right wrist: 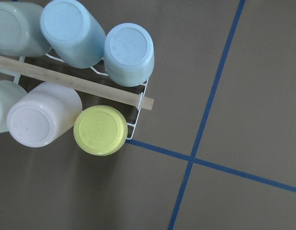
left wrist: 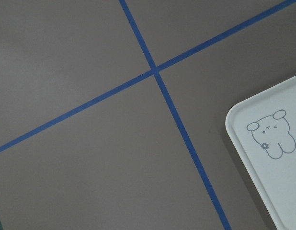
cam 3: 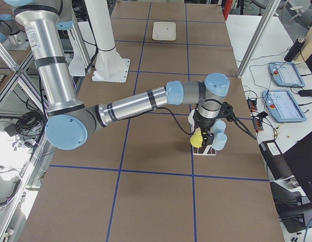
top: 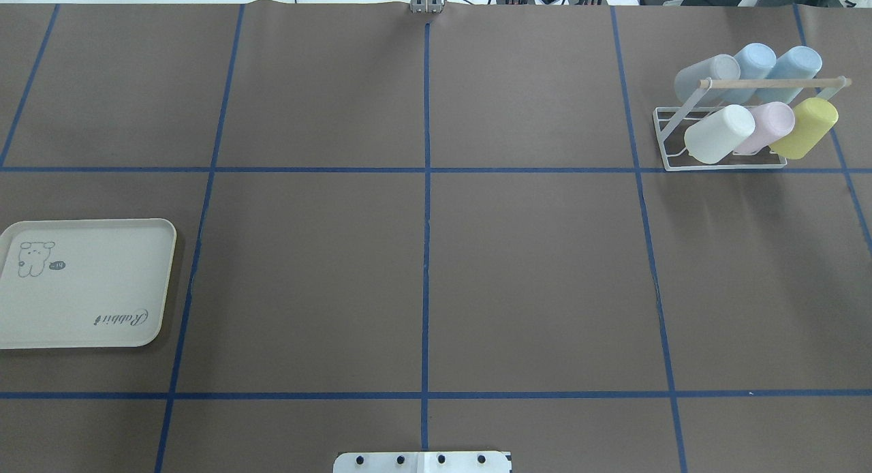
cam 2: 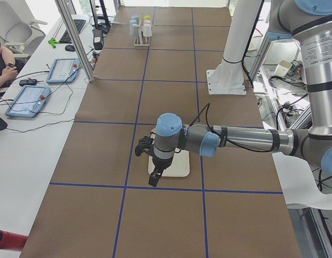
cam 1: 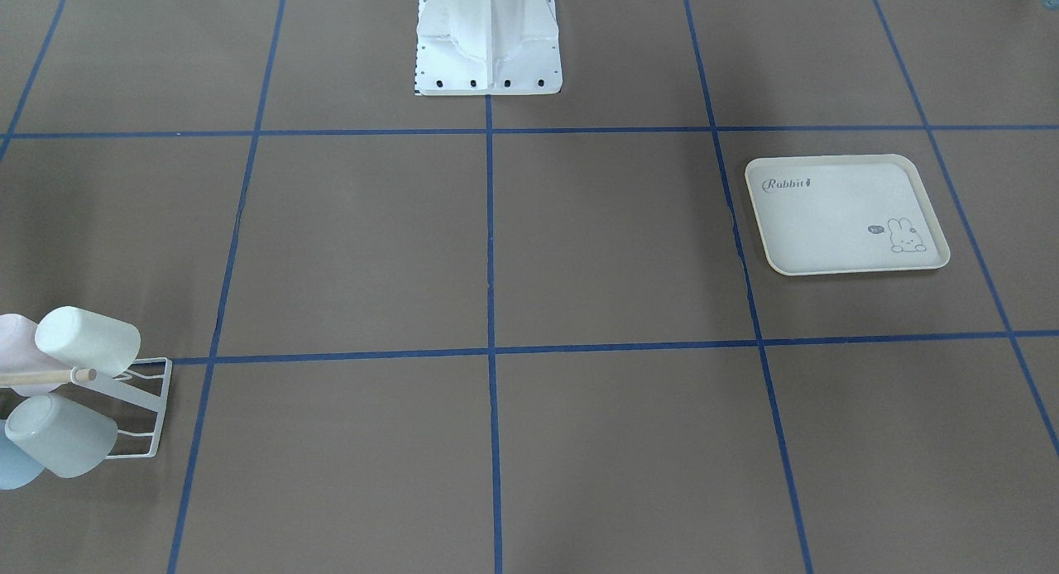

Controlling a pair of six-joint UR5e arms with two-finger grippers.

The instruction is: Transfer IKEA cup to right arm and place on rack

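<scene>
The white wire rack (top: 662,140) with its wooden dowel (top: 770,83) stands at the far right of the table. Several plastic cups hang on it: white (top: 719,132), pink (top: 770,124), yellow (top: 807,127), and pale blue ones behind. The right wrist view looks straight down on the yellow cup (right wrist: 100,130) and the dowel (right wrist: 66,82). My right gripper (cam 3: 209,142) hangs over the rack, seen only in the exterior right view; I cannot tell whether it is open. My left gripper (cam 2: 154,179) hangs over the tray, seen only in the exterior left view; I cannot tell its state.
A cream tray with a rabbit drawing (top: 88,289) lies at the left with nothing on it; its corner shows in the left wrist view (left wrist: 263,182). The robot's white base (cam 1: 488,45) stands at the near middle edge. Blue tape lines grid the brown table.
</scene>
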